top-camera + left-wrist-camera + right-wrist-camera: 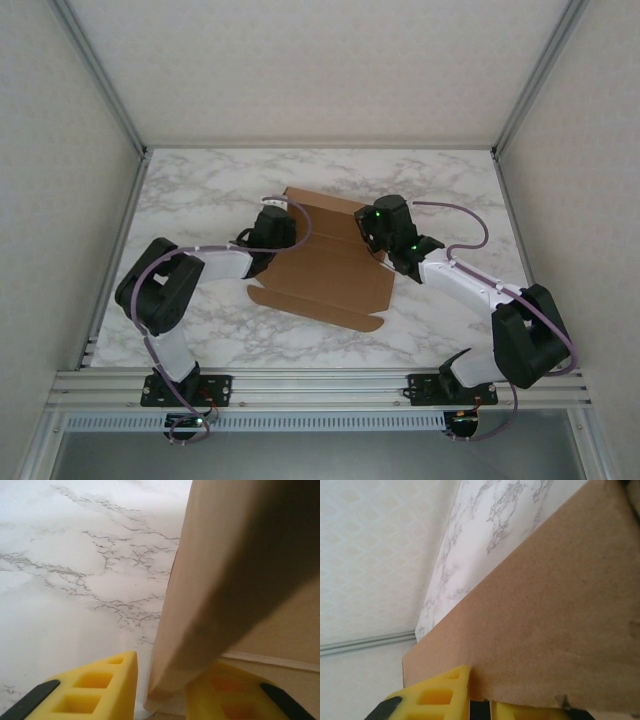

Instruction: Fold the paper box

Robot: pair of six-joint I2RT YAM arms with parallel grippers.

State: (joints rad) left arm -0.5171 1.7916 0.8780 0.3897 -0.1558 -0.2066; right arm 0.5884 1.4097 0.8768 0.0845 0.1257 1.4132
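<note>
Here, the paper box (325,280) lies mid-tabletop (190,190), with open marble toward every edge. Overhead, the two wrists hide its side flaps and both sets of jaws. Left wrist view: left jaws narrowly parted astride a raised flap, one finger (100,685) clear of it. Right wrist view: right jaws pinch a flap edge, one tip hidden behind it.

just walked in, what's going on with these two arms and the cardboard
Two robot arms are folding the paper box, a brown die-cut sheet lying on the marble table. The right end effector is clamped on a lifted edge. The left end effector straddles a raised flap with its jaws slightly apart. The box is not yet formed.
</note>
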